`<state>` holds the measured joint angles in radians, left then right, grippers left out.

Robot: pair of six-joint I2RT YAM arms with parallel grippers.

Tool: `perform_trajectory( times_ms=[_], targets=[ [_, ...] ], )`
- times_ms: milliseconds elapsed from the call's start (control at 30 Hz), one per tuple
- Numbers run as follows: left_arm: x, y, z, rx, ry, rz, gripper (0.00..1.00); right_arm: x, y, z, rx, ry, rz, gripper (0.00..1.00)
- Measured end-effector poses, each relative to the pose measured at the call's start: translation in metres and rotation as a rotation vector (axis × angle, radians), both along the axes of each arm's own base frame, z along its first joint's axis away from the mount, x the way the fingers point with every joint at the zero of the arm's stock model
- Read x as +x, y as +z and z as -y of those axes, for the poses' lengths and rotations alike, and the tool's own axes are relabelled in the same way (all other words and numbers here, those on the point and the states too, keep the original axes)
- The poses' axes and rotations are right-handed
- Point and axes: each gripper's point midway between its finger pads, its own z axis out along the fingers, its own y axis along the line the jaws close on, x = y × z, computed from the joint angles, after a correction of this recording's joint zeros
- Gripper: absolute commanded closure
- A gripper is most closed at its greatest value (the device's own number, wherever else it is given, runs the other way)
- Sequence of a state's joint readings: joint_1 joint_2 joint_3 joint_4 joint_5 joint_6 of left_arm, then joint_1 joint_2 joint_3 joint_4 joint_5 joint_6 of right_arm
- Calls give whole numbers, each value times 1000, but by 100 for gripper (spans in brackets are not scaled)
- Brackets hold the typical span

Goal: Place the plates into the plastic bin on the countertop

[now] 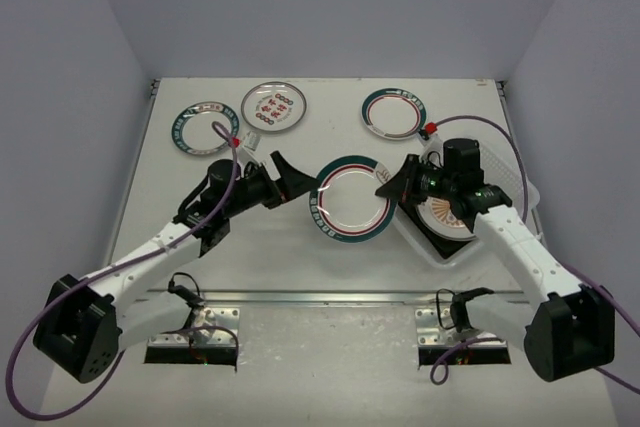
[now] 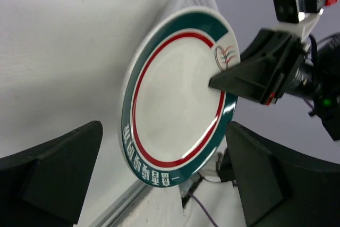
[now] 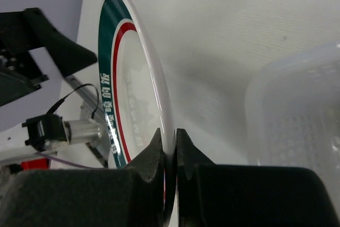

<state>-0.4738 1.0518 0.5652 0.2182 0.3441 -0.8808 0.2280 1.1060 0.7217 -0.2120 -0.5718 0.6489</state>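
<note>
My right gripper [image 1: 385, 185] is shut on the right rim of a round white plate with a teal and red rim [image 1: 350, 199], held above the countertop [image 1: 300, 267]. In the right wrist view the plate [image 3: 133, 94] stands edge-on between my pinched fingers [image 3: 159, 152]. My left gripper [image 1: 290, 175] is open just left of that plate, not touching it; the plate [image 2: 175, 99] fills the left wrist view. The plastic bin [image 1: 500, 237] sits at the right and holds a plate with an orange motif [image 1: 440, 219] over a dark square plate.
Three more round plates lie at the back of the countertop: a teal-rimmed one [image 1: 202, 127] at the left, one with red motifs [image 1: 273, 105] beside it, and a teal-rimmed one [image 1: 394, 112] at the right. Grey walls close in on both sides.
</note>
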Motion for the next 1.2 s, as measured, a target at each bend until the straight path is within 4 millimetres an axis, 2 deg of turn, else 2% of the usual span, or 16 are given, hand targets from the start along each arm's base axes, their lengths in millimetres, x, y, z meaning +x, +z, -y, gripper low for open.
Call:
perform_trajectory(
  times_ms=[100,167,233,333,400,567,700,767,833,867,900,933,1100,1200],
  targets=[
    [20,30,-29,76,185,60,0,9,1,39,-22,-156,-7,100],
    [28,53,-60,114,326,112,0,18,3,83,-25,-319,0,100],
    [27,68,-88,144,437,157,0,21,5,131,-25,-499,2,100],
    [22,69,-109,198,506,169,0,17,8,194,-20,-744,-1,100],
    [20,67,-111,225,505,170,0,13,5,215,-3,-835,-11,100],
    [21,31,-108,321,456,84,0,2,-16,230,28,-927,-93,100],
    [12,-13,-104,382,397,-10,0,-7,-38,241,13,-995,-150,100],
    [7,-28,-104,404,374,-46,0,-13,-50,243,4,-1019,-176,94],
    [5,-34,-99,400,343,-58,0,-19,-59,241,2,-1026,-192,86],
    [5,-36,-96,395,326,-61,0,-21,-63,240,1,-1025,-199,69],
    [4,-37,-93,390,312,-64,0,-22,-66,239,1,-1024,-206,47],
    [4,-37,-90,384,298,-66,0,-23,-68,238,0,-1021,-213,34],
    [1,-36,-78,349,234,-62,0,-22,-67,238,-14,-1005,-196,13],
    [-1,-35,-73,332,208,-57,0,-25,-57,245,-65,-1021,-175,11]
  ],
)
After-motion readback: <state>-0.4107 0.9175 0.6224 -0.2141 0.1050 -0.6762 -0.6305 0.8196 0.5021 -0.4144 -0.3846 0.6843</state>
